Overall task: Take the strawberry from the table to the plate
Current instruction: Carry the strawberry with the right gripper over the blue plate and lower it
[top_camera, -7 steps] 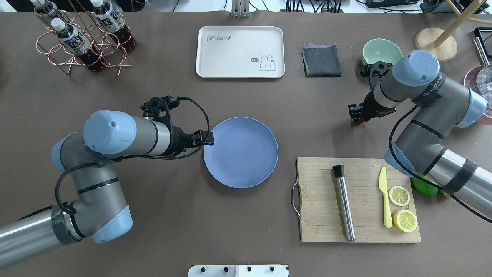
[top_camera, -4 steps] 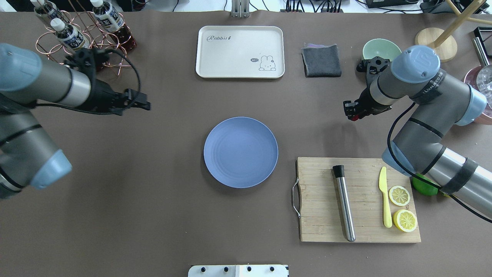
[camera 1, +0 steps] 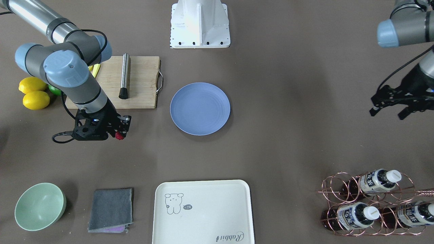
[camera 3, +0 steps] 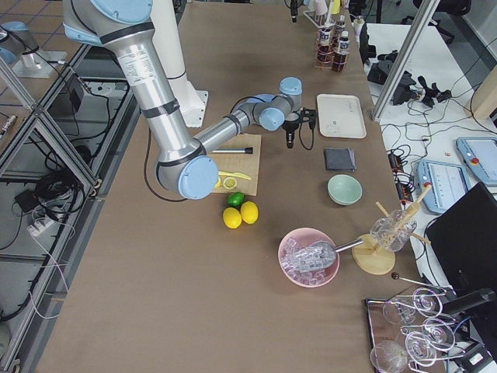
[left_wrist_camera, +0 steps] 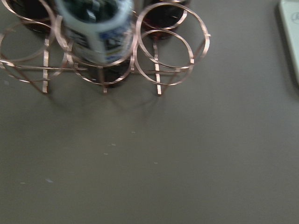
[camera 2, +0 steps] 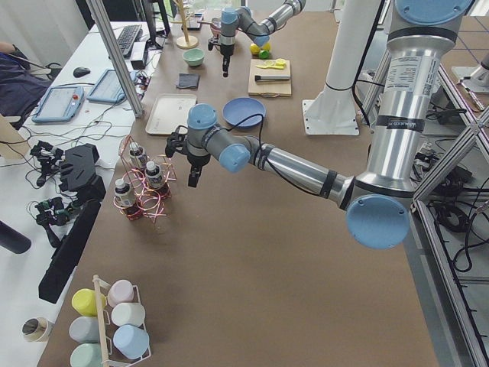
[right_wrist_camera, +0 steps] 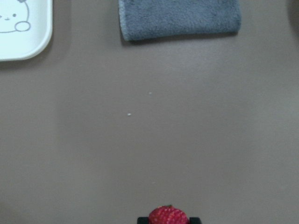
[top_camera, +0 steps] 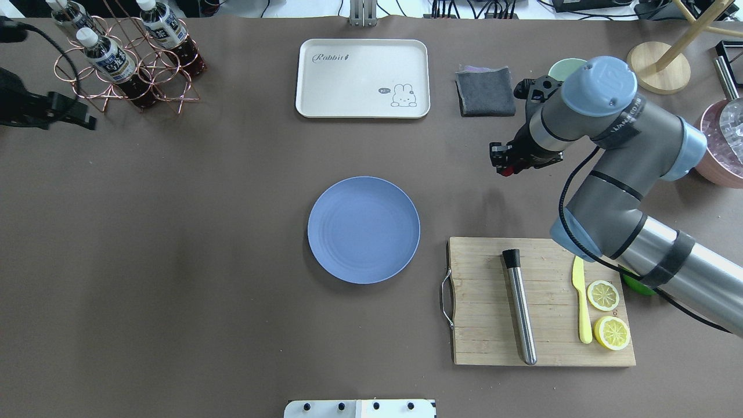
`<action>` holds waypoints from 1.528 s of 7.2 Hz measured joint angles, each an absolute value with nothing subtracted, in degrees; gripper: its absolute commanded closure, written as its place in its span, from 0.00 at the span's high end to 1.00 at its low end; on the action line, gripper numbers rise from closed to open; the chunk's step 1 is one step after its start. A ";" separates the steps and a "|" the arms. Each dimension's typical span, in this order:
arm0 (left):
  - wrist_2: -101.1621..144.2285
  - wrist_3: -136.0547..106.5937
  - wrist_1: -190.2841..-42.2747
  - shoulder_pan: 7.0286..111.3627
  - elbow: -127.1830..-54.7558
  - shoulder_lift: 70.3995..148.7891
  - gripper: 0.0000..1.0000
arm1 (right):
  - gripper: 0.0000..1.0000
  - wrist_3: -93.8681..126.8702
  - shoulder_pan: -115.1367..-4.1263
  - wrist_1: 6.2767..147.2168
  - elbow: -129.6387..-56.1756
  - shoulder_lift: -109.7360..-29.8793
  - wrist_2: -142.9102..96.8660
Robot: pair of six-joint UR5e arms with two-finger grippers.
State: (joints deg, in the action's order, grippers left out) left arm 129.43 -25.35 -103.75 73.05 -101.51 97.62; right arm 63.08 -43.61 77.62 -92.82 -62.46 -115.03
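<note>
The small red strawberry hangs above the table, pinched in my right gripper, which is shut on it. In the front-facing view the strawberry is left of the blue plate, with a stretch of bare table between them. The right wrist view shows the strawberry between the finger ends at the bottom edge. The plate lies at the table's middle with nothing on it. My left gripper is open with nothing in it, far off by the bottle rack.
A wooden cutting board with a steel rod, a yellow knife and lemon slices lies right of the plate. At the far edge are a cream tray, a grey cloth, a green bowl and a copper bottle rack.
My right gripper has carried the strawberry leftward, closer to the plate. My left arm has swung away from the plate's rim to the far left, by the bottle rack.
</note>
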 measured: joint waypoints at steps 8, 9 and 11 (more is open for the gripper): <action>131.10 7.37 -85.32 89.59 -99.27 94.92 0.98 | 0.00 81.41 -22.74 87.20 -93.19 -48.83 -97.40; 131.17 7.67 -85.62 89.70 -99.20 94.49 0.98 | 0.00 81.44 -22.44 87.15 -92.58 -48.36 -96.99; 131.27 8.61 -85.96 89.83 -98.84 93.87 0.98 | 0.00 81.38 -22.57 86.72 -89.10 -45.48 -96.77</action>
State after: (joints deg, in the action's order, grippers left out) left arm 131.27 8.61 -85.96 89.83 -98.84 93.87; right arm 81.38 -22.57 86.72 -89.10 -45.48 -96.77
